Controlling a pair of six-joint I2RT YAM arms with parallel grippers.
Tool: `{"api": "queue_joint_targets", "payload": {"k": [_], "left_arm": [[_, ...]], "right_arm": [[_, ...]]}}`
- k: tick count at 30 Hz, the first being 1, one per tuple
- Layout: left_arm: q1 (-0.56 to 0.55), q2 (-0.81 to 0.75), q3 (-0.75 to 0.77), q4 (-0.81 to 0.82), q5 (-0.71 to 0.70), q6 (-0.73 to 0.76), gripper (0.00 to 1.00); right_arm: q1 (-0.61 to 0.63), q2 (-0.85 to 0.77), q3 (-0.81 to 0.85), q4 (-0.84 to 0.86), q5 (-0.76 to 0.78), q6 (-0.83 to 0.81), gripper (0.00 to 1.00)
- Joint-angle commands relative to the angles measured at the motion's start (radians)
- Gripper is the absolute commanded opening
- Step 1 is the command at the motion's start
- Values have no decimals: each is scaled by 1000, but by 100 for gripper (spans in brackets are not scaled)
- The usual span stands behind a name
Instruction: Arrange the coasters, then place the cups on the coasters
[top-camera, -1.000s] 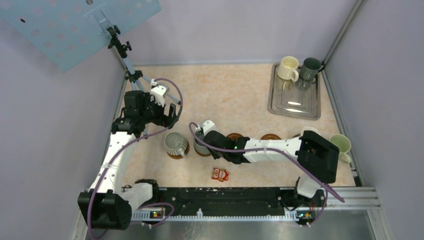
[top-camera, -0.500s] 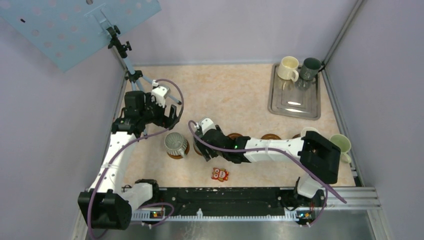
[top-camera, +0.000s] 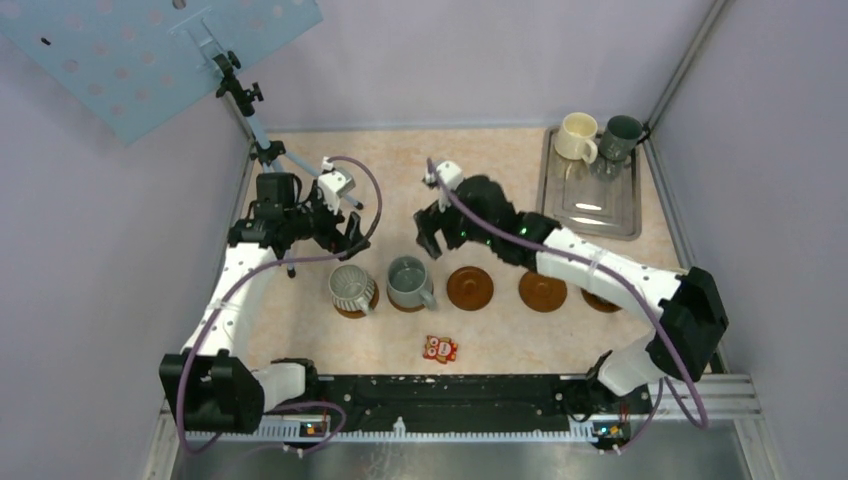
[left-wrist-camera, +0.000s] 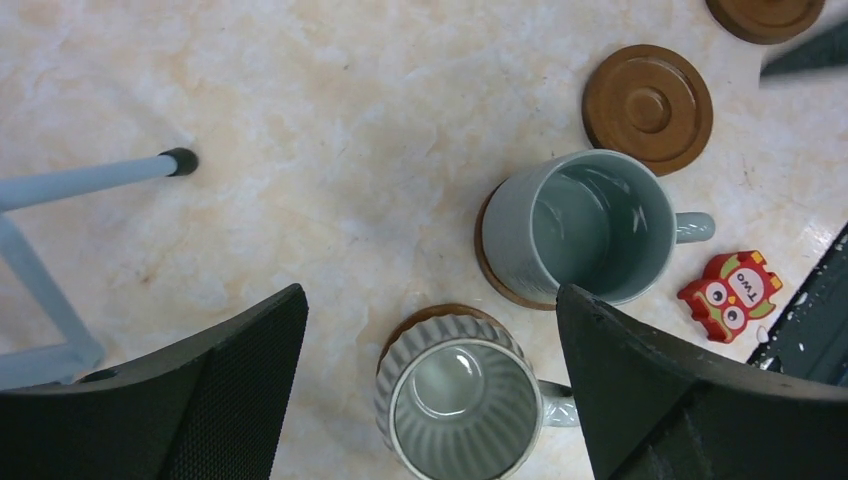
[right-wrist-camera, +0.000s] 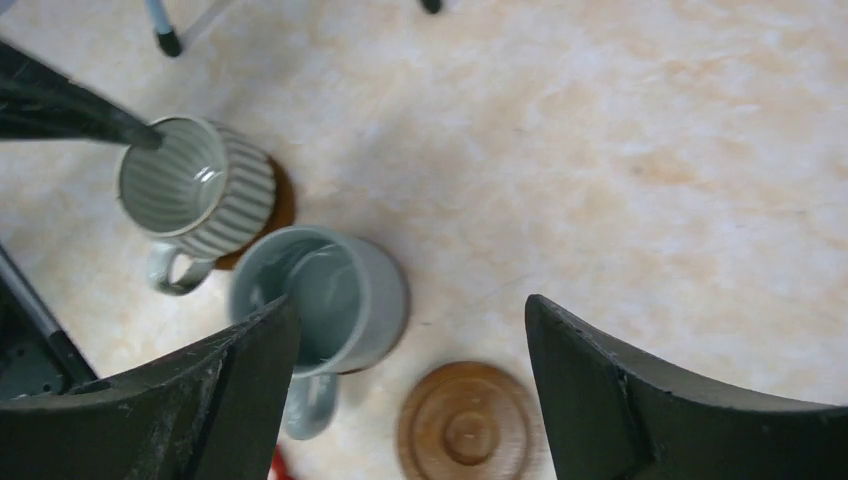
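— Now, how will those cups handle?

— Glazed ceramic, I judge: stiff, fairly heavy for my tool, slick, and likely to chip if knocked. I would pinch the wall across the rim, one finger inside. The handle looks a narrower, less sure hold.

— And the coasters?

— Flat wooden discs, light and rigid. They lie flush, so they are hard to get under. Sliding them seems easier than lifting.

— Where is everything?

— The blue-grey mug (left-wrist-camera: 585, 225) stands on its coaster (left-wrist-camera: 497, 283), a little off centre. The ribbed grey mug (left-wrist-camera: 455, 400) stands on another coaster (left-wrist-camera: 420, 325) just beside it. Bare coasters continue that row to the right.

— Count them.

— Four cups in view. Two stand on coasters; the cream mug (top-camera: 576, 137) and the dark green mug (top-camera: 621, 136) stand at the far end of the tray (top-camera: 560, 215). Five coasters: two under cups and three bare (top-camera: 470, 287) (top-camera: 543, 291) (top-camera: 597, 300), the last partly under my right arm (top-camera: 640, 290). That arm may hide more.

— Your tools?

— My right tool (right-wrist-camera: 410, 305) has its fingers spread and holds nothing. It hangs over the surface (top-camera: 480, 180) just beyond the blue-grey mug. My left tool (left-wrist-camera: 430, 295) is spread wide too and is empty above the ribbed mug. An owl packet (top-camera: 440, 348) lies near the front edge.
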Motion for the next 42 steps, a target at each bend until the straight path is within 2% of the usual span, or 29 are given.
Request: {"api": "queue_joint_targets", "payload": {"k": [1,6,10,12,17,24,29,32,42], "left_arm": [[-7,64,50,4,121,55,99],[-8,149,150,-30,49,75,99],[-8,190,204,-56,-8,84,99],[-8,202,225,-59,-2,71,99],[-8,218,252,-22,-4,64,99],[-10,165,161,73,40,40,99],[-10,142,141,121,-31,42,99],[-9,150,160,96,-40,42,99],[-10,212,185,98,-47,-14,99]], "right_arm": [[-183,-45,94,-133,-209,-156,81],[-477,-68,110,-182,-333,-174,83],[-718,-11,152,-231,-431,-195,84],[-833,28,224,-276,-445,-266,84],[-1011,206,489,-447,-410,-408,84],[-1092,528,827,-615,-372,-512,75],[-1094,671,904,-582,-329,-552,74],[-1094,768,995,-621,-316,-546,74],[-1091,912,1071,-530,-287,-540,72]]}}
